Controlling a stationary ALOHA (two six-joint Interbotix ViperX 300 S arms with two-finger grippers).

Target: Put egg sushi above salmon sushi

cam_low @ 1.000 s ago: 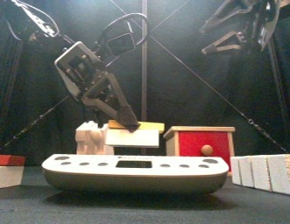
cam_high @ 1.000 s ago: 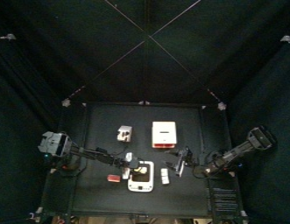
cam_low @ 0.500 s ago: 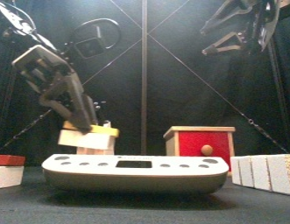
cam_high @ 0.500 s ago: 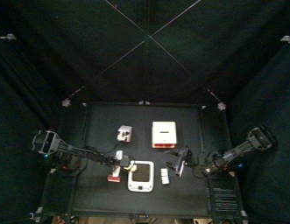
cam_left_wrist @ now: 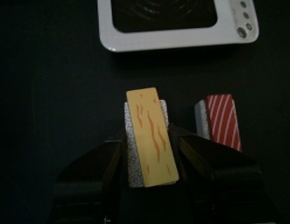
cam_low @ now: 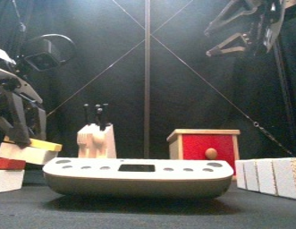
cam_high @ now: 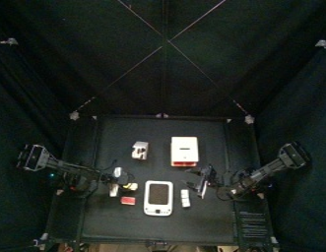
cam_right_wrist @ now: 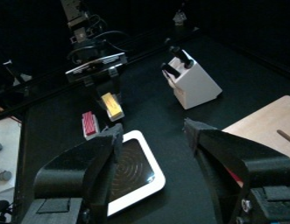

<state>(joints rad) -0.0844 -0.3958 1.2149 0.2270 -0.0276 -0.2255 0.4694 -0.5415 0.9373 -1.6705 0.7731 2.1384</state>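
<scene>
Yellow-topped egg sushi point(cam_left_wrist: 150, 136) (white base) beside red-striped salmon sushi point(cam_left_wrist: 221, 119).

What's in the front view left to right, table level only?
Left claw holding the egg sushi over the salmon sushi → white knife block → red-fronted box → white box at the right edge. The white cooktop spans the middle in front, so it is left out.
</scene>
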